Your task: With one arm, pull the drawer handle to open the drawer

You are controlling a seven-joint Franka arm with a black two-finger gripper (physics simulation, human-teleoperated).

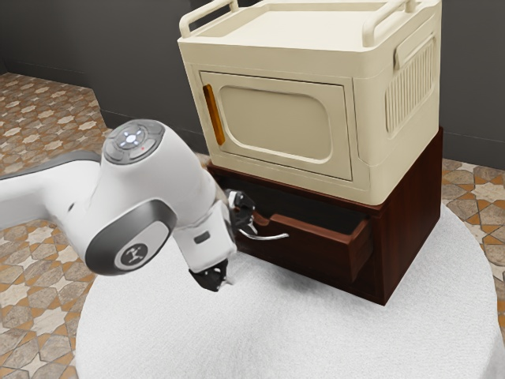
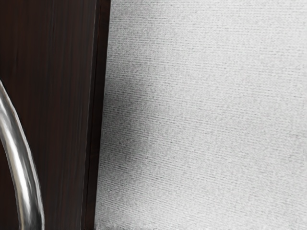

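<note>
Item: one claw [image 1: 237,250], black, two-fingered, on a single white arm [image 1: 130,205]. Condition: released, the two fingers spread wide apart, with no grip on anything.

Item: one silver handle [image 1: 272,238], curved, mounted on the front of the lower drawer [image 1: 316,255]. In the wrist view it bows out beside dark wood. Position: just beside the claw, on the exterior view's right of it, nearer the upper finger than the lower. Its visible length runs roughly level along the drawer front; the spread of the fingers runs steeply across that line. Whether either finger touches it cannot be told.

Item: the drawer itself, standing partly out of a dark wooden cabinet [image 1: 410,217], its hollow visible from above. Surmounted by a cream box [image 1: 276,122]; the whole on a round white table [image 1: 316,339].

Assessment: the task appears partly done, the step in hand being to draw the drawer farther out. The only arm shown is the one to use. The coming move seems to call for a finger behind the bow, or one on each side of it, then a straight pull away from the cabinet. Hazard: the smooth curve could slip off a lone fingertip.
</note>
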